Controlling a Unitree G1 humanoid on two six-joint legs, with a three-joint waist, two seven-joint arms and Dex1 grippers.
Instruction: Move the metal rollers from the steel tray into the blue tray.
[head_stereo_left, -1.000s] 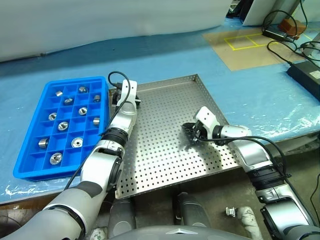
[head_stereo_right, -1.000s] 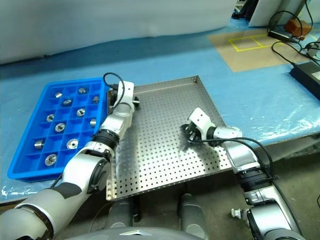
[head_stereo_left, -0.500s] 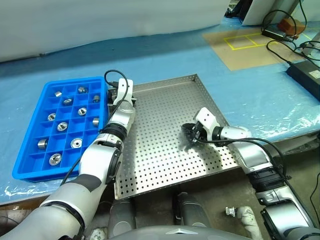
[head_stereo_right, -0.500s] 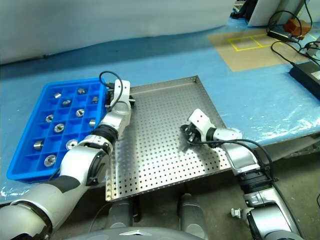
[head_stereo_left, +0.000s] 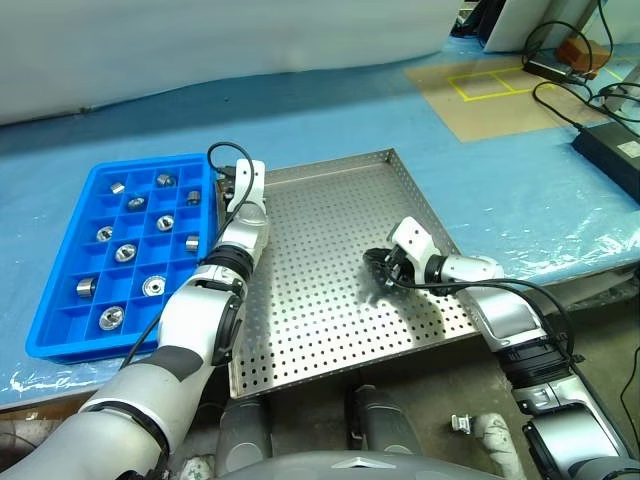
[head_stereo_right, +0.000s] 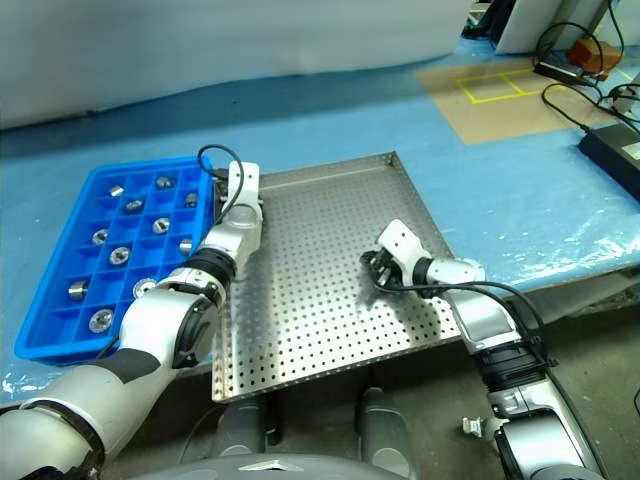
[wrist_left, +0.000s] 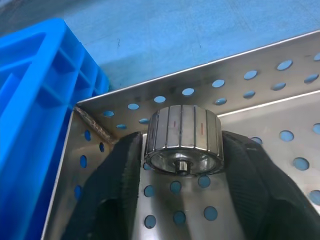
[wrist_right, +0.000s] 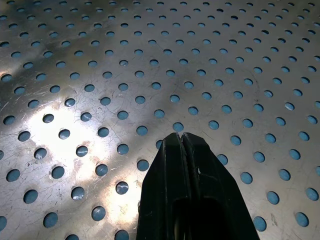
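Left wrist view: left gripper (wrist_left: 182, 165) fingers flank 1 metal roller (wrist_left: 183, 138).

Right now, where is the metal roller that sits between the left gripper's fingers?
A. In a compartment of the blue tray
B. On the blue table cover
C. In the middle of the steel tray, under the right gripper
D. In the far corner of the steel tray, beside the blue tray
D: the left wrist view shows the metal roller between the left gripper's fingers at the steel tray's corner, with the blue tray beside it.

steel tray (head_stereo_left: 330, 290) middle bare, rim (wrist_left: 210, 75) hems corner
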